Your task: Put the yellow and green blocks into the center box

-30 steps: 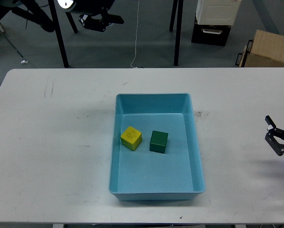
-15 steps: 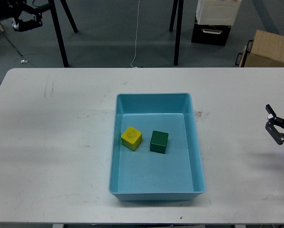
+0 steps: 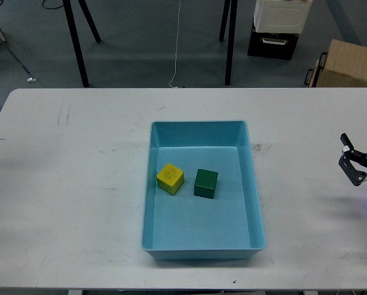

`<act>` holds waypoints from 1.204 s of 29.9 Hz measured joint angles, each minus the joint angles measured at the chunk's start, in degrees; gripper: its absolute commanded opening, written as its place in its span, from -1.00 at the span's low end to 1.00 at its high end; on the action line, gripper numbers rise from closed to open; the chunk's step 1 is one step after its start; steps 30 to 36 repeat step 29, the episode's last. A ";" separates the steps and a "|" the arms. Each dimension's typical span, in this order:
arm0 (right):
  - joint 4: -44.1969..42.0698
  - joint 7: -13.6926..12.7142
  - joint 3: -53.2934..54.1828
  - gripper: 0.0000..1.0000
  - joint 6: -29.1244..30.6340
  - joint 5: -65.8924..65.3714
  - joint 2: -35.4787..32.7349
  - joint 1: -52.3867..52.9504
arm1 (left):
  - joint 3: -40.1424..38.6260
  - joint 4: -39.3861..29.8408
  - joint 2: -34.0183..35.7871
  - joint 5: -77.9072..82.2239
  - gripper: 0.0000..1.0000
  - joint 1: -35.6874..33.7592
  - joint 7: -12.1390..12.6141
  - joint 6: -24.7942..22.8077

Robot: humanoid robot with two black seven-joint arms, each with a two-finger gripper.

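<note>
The yellow block [image 3: 170,179] and the dark green block [image 3: 205,183] lie side by side on the floor of the light-blue tray [image 3: 201,248] at the table's middle. My right gripper [image 3: 349,161] is at the far right edge of the view, above the table and well right of the tray. Its fingers stand apart and hold nothing. My left gripper is out of view.
The white table [image 3: 72,196] carries the tray. Beyond its far edge stand black stand legs [image 3: 75,46], a white-and-black crate [image 3: 276,27] and a brown cardboard carton [image 3: 349,64] on the floor.
The left arm, seen at the top left earlier, has swung left and out of view. My right gripper has shifted slightly up and left. The blocks have not moved.
</note>
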 measured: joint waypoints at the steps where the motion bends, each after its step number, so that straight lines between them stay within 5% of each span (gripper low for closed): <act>1: 0.67 0.11 -0.16 0.98 0.00 0.00 0.57 -0.56 | -1.66 -3.97 -2.63 -0.05 1.00 4.13 0.96 -0.01; 7: 5.01 0.36 -0.69 0.98 0.00 -0.23 3.68 -5.72 | -5.09 -21.03 -17.32 -1.85 1.00 24.77 1.88 -0.01; 11: 8.54 0.37 -0.56 0.98 0.00 -0.59 4.19 -11.49 | -3.19 -26.58 -19.35 -2.29 1.00 31.71 1.54 -0.01; 22: 14.60 0.37 1.87 0.98 0.00 -1.07 8.23 -17.81 | 10.04 -27.41 -19.53 -4.70 1.00 35.72 -0.49 -0.01; 36: 16.08 2.01 3.25 0.98 0.00 -1.15 8.90 -18.65 | 13.17 -26.97 -19.54 -4.73 1.00 36.02 -0.46 -0.01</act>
